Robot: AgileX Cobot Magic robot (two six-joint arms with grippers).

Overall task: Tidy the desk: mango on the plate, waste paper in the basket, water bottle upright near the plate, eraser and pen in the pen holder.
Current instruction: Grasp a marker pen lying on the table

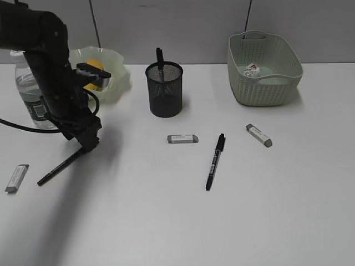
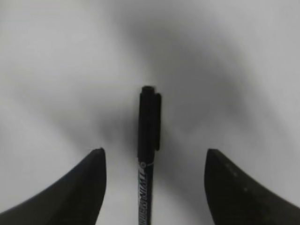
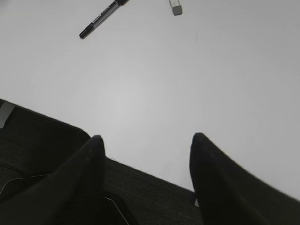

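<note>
The left pincer (image 1: 83, 145) is low over the left part of the white desk (image 1: 166, 221), spread wide, with a black pen (image 1: 60, 167) lying flat between its two fingers; in the left wrist view that pen (image 2: 149, 154) runs straight up the middle of the frame with clear gaps to each finger, so nothing is pinched. The right pincer (image 3: 146, 154) shows only in the right wrist view, at the bottom of the frame; it is spread and empty above the near desk edge. At the upper left of the exterior view the mango (image 1: 94, 66) sits in the wavy-rimmed plate (image 1: 119, 77), partly hidden by the left arm. The water bottle (image 1: 33, 94) stands upright at the far left, near the plate and behind the arm. The waste paper (image 1: 252, 70) lies inside the basket (image 1: 266, 88) at the upper right. The pen holder (image 1: 164, 88) stands upper centre with a dark pen-like item sticking out of it. A second pen (image 1: 215, 161) lies on the desk right of centre. Three erasers lie loose: the centre eraser (image 1: 182, 138) just left of that pen, the right eraser (image 1: 259, 135) beyond it, and the left eraser (image 1: 16, 178) at the far left edge.
</note>
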